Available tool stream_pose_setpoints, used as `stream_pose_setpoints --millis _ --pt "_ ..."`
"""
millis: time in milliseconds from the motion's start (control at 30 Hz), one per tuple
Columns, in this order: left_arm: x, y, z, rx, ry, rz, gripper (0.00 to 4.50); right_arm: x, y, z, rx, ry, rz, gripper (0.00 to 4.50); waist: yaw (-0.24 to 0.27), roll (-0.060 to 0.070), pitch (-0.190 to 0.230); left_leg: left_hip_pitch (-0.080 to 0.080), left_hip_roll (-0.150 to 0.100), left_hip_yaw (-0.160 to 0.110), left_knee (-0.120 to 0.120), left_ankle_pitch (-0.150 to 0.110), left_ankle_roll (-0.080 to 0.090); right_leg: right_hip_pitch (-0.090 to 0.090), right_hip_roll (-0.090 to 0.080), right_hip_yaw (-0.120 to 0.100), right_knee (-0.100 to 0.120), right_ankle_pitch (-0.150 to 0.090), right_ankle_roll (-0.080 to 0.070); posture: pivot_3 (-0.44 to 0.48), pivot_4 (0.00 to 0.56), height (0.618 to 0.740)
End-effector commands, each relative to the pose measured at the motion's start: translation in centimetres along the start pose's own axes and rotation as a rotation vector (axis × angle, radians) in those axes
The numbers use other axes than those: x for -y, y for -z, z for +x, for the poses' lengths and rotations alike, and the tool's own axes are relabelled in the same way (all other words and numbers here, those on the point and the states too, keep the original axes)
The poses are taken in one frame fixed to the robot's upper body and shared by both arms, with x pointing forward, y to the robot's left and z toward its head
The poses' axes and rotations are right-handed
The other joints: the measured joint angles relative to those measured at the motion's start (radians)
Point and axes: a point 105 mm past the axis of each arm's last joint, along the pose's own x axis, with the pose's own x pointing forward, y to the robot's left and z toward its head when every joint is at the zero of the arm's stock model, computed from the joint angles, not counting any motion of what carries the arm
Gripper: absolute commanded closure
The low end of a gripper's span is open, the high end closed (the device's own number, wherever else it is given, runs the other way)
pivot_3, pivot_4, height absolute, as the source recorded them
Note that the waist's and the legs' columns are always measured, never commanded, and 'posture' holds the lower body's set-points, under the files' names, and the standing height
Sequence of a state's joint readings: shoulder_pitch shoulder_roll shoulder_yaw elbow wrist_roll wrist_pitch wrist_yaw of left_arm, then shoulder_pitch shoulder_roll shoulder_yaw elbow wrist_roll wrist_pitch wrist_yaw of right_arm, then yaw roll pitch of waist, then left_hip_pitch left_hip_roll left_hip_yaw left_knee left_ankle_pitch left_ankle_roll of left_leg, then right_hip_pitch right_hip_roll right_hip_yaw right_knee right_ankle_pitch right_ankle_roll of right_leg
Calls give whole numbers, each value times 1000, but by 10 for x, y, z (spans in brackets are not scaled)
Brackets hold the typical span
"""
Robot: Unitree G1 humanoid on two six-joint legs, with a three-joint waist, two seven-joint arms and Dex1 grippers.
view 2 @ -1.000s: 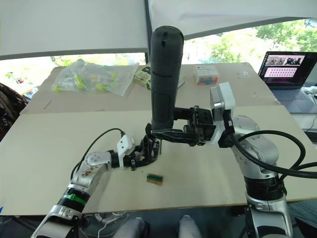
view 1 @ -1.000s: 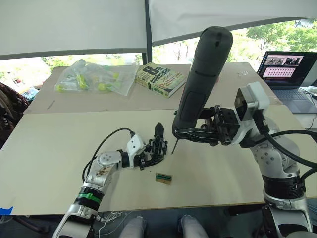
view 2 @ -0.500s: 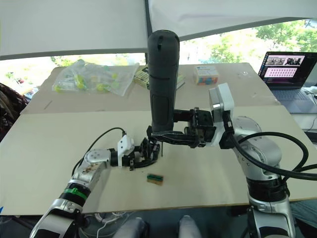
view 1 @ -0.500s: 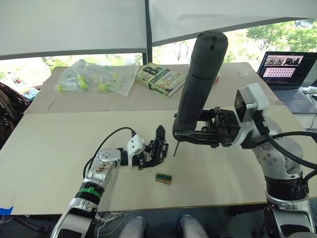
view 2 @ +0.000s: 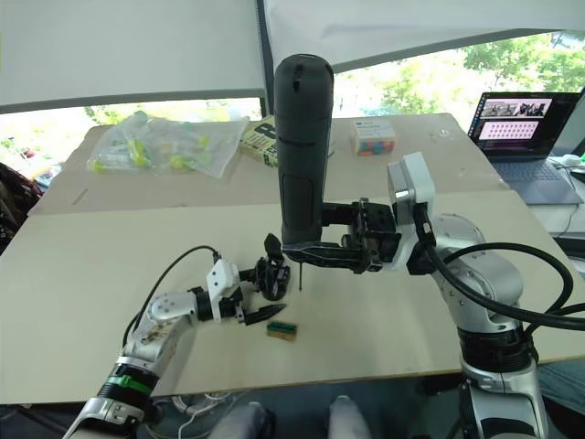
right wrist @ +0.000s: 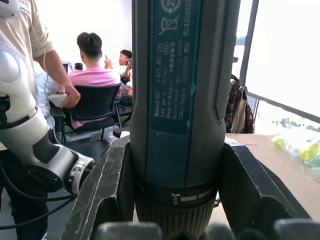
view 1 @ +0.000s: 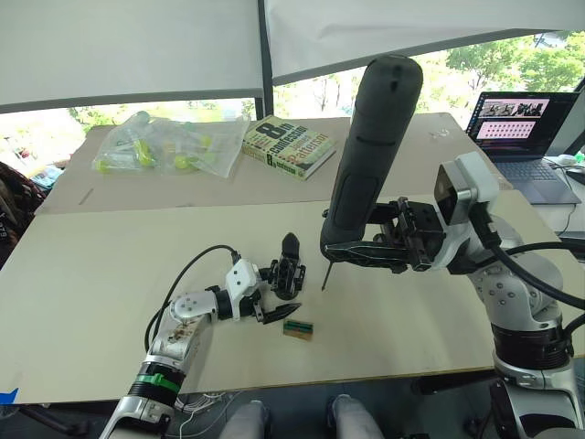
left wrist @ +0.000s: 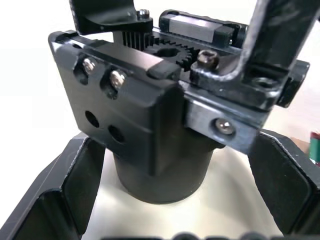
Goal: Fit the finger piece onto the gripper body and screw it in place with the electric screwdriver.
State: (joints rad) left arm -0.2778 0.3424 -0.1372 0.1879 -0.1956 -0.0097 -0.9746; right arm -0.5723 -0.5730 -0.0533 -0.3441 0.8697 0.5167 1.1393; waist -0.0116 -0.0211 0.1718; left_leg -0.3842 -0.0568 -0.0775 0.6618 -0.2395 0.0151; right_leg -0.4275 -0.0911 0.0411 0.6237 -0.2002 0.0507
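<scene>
Head views: the right gripper (view 1: 352, 251) has its jaws clamped round the electric screwdriver (view 1: 366, 155), upright, bit down well above the tabletop (view 1: 91, 265); the left gripper (view 1: 281, 294), jaws apart, flanks the gripper body (view 1: 289, 272), with the finger piece (view 1: 290, 243) rising from it; a small tan-and-green block (view 1: 299, 328) lies nearby.
Left wrist view: the gripper body (left wrist: 165, 105) sits between spread fingers (left wrist: 65, 195).
Right wrist view: fingers (right wrist: 107, 190) pinch the screwdriver (right wrist: 180, 100); people sit beyond.
</scene>
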Motion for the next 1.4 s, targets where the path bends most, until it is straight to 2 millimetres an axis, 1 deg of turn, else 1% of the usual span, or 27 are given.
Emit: stream_pose_setpoints --millis 33,233,500,667,867,1000,1100,1200,1233,1400 --pt "1 -5 6 14 -49 -1 53 -4 -14 1 39 -19 -52 2585 0 0 0 0 0 0 0 0 0 0 0 0 0 0 0 0 150 737" --pt "0 0 7 1 -113 -23 53 -4 -14 1 35 -22 -50 2585 2 0 0 0 0 0 0 0 0 0 0 0 0 0 0 0 150 737" --pt "2 4 5 -26 -103 -17 53 -5 -15 0 33 -23 -51 2585 2 0 0 0 0 0 0 0 0 1 0 0 0 0 0 0 150 737" --pt "5 3 2 -27 -85 -18 53 -4 -15 -1 30 -22 -52 2585 -2 0 0 1 0 0 0 0 0 1 0 0 0 0 0 0 150 737" --pt "4 -3 2 -4 -98 -19 53 -4 -14 -1 31 -19 -51 2585 -1 0 0 0 0 0 0 0 0 1 0 0 0 0 0 0 150 737" --pt "5 -1 1 -15 -107 -33 53 -4 -14 0 33 -17 -51 2585 -1 0 0 0 0 0 0 0 0 1 0 0 0 0 0 0 150 737" --pt "5 3 0 -28 -117 -44 779 -4 -13 0 35 -16 -51 2585 -1 0 0 0 0 0 0 0 0 1 0 0 0 0 0 0 150 737" --pt "5 6 -1 -37 -118 -51 2046 -5 -13 0 36 -16 -50 2585 -1 0 0 0 0 0 0 0 0 1 0 0 0 0 0 0 150 737" --pt "6 7 -1 -41 -116 -52 2184 -4 -13 0 36 -16 -50 2585 -1 0 0 0 0 0 0 0 0 1 0 0 0 0 0 0 150 737" --pt "6 7 -1 -41 -106 -52 2182 -3 -17 1 38 -22 -55 2585 -1 0 0 0 0 0 0 0 0 1 0 0 0 0 0 0 150 737"
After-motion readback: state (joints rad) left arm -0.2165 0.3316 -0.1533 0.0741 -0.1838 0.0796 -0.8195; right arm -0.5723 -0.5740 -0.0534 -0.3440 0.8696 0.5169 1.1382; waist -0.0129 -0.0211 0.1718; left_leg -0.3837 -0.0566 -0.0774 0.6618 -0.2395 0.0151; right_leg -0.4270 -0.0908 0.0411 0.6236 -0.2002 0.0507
